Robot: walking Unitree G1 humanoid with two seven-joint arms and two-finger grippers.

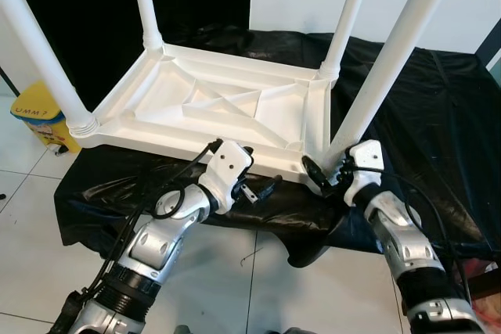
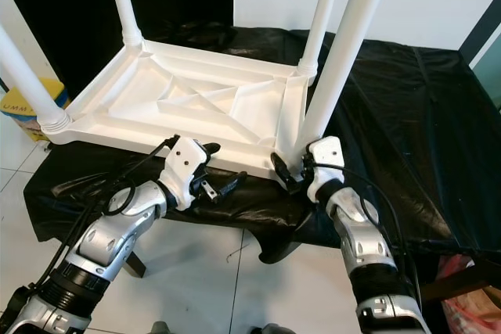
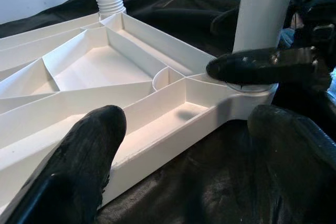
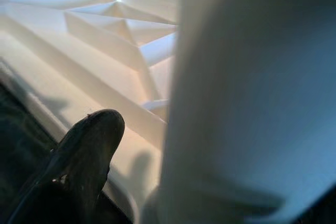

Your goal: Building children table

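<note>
The white plastic children's table [image 1: 156, 142] lies upside down on a black cloth, its ribbed underside facing up and its four legs standing upward. My right gripper [image 1: 327, 171] is at the near right corner, open at the base of the near right leg [image 1: 383, 68]; one black finger [image 4: 86, 150] shows beside the leg [image 4: 247, 87]. My left gripper [image 3: 189, 150] is open, just off the table's front edge [image 3: 157, 150], a little to the left of that corner, and it holds nothing. Its fingertips [image 1: 262, 188] point toward the right gripper.
The black cloth [image 1: 438, 115] covers a low platform and hangs over its front edge. A yellow container [image 1: 39, 115] stands on the tiled floor at the left. A reddish bag [image 2: 470, 303] sits at the lower right. White floor tiles [image 1: 258, 287] lie below the arms.
</note>
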